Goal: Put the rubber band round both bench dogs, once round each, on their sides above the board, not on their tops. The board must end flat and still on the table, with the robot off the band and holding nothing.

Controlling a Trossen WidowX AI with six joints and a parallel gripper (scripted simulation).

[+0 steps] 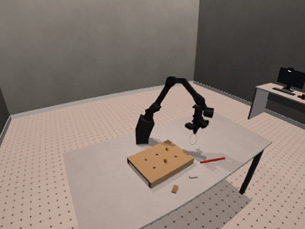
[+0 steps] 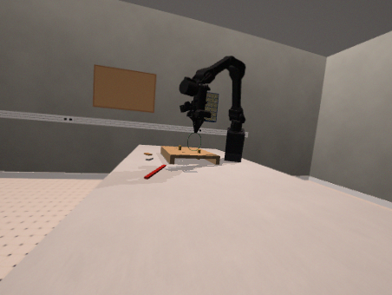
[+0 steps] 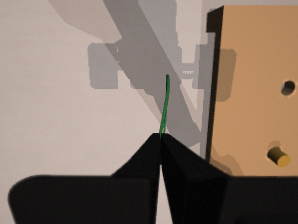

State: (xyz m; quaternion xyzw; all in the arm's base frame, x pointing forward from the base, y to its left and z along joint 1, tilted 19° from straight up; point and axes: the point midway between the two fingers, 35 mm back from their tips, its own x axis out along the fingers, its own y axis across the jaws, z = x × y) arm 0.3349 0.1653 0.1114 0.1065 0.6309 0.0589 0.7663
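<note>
My gripper (image 1: 193, 133) (image 2: 197, 130) (image 3: 159, 140) is shut on the thin green rubber band (image 1: 189, 139) (image 2: 187, 140) (image 3: 165, 102), which hangs from the fingertips as an open loop above the table. It hovers just off the board's right edge. The tan wooden board (image 1: 173, 168) (image 2: 171, 149) (image 3: 250, 75) lies flat on the table (image 1: 101, 190). Two short bench dogs (image 1: 166, 148) (image 1: 165, 159) stand upright in it among several empty holes. One dog (image 3: 278, 156) shows in the wrist view, bare of any band.
A red stick (image 1: 212, 160) (image 2: 154, 171) lies on the table right of the board. A small white piece (image 1: 193, 177) and a small wooden block (image 1: 174, 188) lie in front of it. The arm's base (image 1: 144, 127) stands behind the board. A desk with a monitor (image 1: 291, 78) stands at the far right.
</note>
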